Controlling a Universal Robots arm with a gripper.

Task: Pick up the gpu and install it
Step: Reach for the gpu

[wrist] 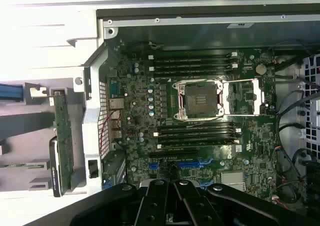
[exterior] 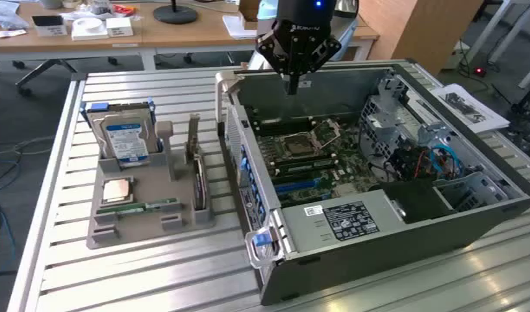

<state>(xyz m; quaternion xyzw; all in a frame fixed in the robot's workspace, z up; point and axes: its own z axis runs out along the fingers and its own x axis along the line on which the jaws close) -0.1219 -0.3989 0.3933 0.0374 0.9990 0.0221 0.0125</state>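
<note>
Above the motherboard of the open computer case [exterior: 395,253], my claw [exterior: 293,84] hangs closed and empty.

I see the slatted metal table [exterior: 143,279] carrying the case on the exterior view's right, its motherboard [exterior: 304,162] exposed, and a grey holder [exterior: 117,227] just beside it on the left. In the holder stand a blue-labelled hard drive [exterior: 124,136] and, nearer the case, the gpu [exterior: 197,166], upright on its edge in a slot, untouched and well apart from the claw. In my wrist view the gpu [wrist: 63,136] sits just outside the case wall, and the claw [wrist: 170,196] has its fingers [wrist: 152,206] pressed together over the board near the blue slots [wrist: 187,163].
</note>
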